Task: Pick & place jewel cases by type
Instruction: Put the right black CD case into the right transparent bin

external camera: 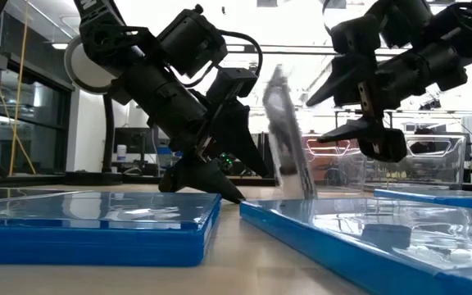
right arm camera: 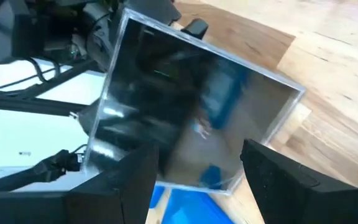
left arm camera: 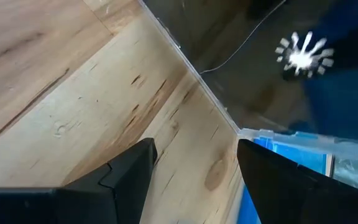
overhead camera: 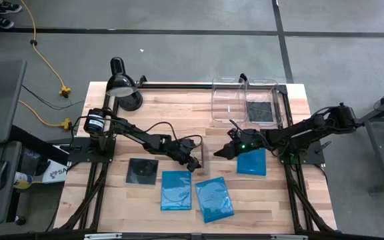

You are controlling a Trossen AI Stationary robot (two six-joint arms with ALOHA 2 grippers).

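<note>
A black jewel case stands tilted on edge mid-table – apparently unheld – between the left gripper and right gripper (both spread open, empty).

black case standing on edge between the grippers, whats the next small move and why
Probably the right gripper should ease forward and shut on the black jewel case. The case stands tilted on edge, seemingly unheld, between the two open grippers; the left gripper sits low at its base, so it could topple.

Upright black case blocks gap between left gripper and right gripper — blue cases below.
</note>
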